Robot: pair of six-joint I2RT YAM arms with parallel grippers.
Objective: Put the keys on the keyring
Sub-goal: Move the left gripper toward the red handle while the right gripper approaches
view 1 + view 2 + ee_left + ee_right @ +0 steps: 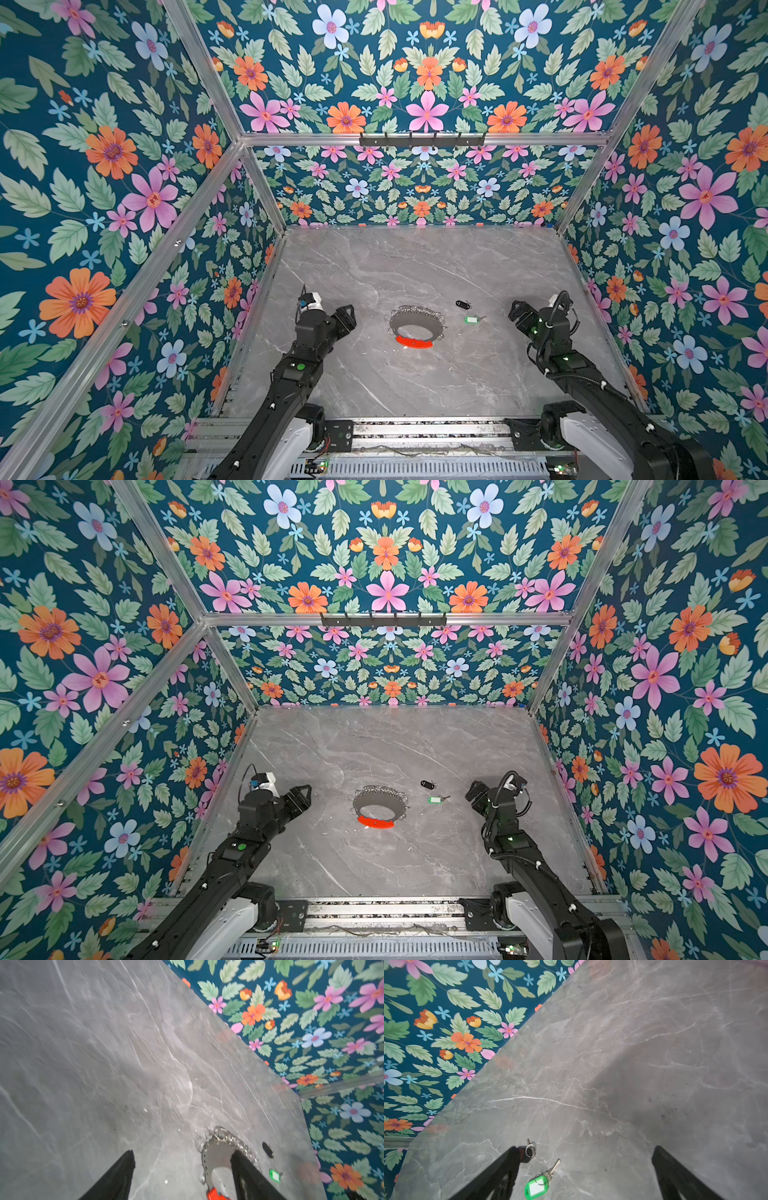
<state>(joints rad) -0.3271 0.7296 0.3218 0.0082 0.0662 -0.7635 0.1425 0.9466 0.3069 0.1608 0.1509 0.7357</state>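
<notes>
Marble bench (415, 266) carries keyring (413, 342), black key (462, 304) and green key (471, 319) beside it; left tool (350, 318) and right tool (515, 311) spread wide, empty.

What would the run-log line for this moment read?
left gripper: open, empty | right gripper: open, empty | keyring: flat on table | black-fob key, green-tag key: loose on table, not on keyring

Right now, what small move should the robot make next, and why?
Probably lower the right gripper toward the green-tagged key. It and the black-fob key lie loose on the table, apart from the keyring, and that gripper is open, empty and nearest to them.
</notes>
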